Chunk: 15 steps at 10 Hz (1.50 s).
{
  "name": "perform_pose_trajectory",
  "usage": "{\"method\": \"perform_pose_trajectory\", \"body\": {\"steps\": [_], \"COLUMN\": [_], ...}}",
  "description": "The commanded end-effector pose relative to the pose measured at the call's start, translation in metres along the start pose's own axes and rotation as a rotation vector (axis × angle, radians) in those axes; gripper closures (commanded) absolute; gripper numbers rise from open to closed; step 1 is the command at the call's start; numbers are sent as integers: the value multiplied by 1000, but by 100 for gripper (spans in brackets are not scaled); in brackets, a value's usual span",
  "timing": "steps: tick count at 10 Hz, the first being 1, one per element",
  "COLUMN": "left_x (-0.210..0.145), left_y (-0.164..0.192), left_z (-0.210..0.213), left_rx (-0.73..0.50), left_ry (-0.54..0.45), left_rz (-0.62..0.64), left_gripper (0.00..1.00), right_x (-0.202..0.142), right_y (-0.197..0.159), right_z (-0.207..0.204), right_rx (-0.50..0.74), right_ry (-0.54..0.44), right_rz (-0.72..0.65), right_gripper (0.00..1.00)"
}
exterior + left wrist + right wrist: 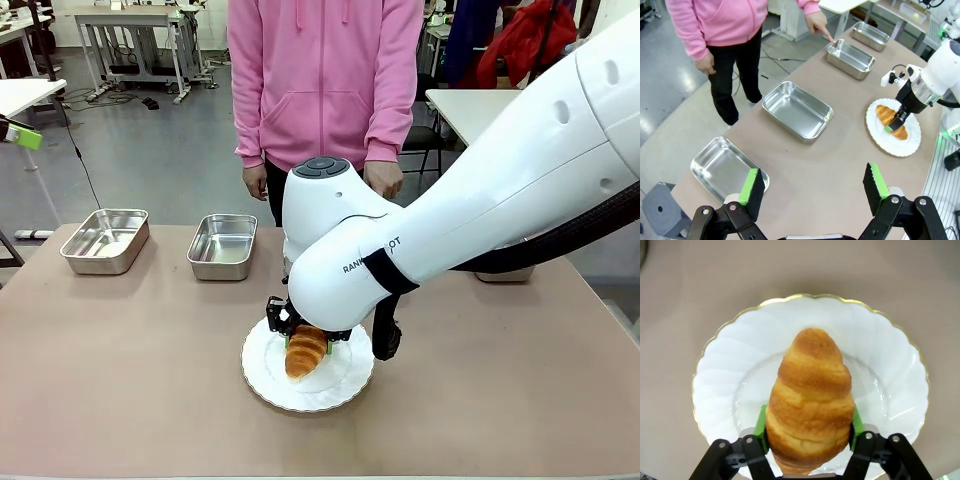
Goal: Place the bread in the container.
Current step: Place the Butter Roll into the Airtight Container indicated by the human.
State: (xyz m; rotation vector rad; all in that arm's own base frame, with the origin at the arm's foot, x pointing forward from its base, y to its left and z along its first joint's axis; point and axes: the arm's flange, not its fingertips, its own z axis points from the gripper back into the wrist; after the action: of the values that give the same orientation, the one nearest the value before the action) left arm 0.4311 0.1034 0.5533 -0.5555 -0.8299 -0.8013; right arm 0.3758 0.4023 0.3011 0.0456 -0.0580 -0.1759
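The bread (810,395), a golden-brown croissant, lies on a round white plate (730,370) near the table's front middle. My right gripper (809,424) has come down over it, with its green pads (761,421) pressed against both sides of the thick end, so it is shut on the bread. In the front view the bread (305,352) pokes out under the right gripper (308,335). My left gripper (812,180) hangs open high above the table with nothing in it. A person's finger points at the rim of one steel container (850,59).
Three more steel pans (797,110) (727,167) (870,35) stand in the same row along the far side. Two of these pans (105,240) (222,245) sit at the far left in the front view. The person in pink (325,80) stands behind the table.
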Motion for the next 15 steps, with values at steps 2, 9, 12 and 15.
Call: {"method": "perform_pose_trajectory", "body": {"steps": [2,9,12,15], "left_x": [0,0,0,0], "left_y": [-1,-1,-1,-1], "left_z": [1,1,1,1], "left_rx": [-5,-5,-5,-5], "left_ry": [-5,-5,-5,-5], "left_rz": [1,1,1,1], "left_gripper": [0,0,0,0], "right_x": [-2,15,47,123], "right_y": [1,-8,-24,-52], "right_z": [-1,59,129,159], "right_rx": [12,22,23,55], "right_ry": [18,-70,-129,-172], "right_rz": [14,89,214,268], "right_gripper": [60,60,60,60]}}
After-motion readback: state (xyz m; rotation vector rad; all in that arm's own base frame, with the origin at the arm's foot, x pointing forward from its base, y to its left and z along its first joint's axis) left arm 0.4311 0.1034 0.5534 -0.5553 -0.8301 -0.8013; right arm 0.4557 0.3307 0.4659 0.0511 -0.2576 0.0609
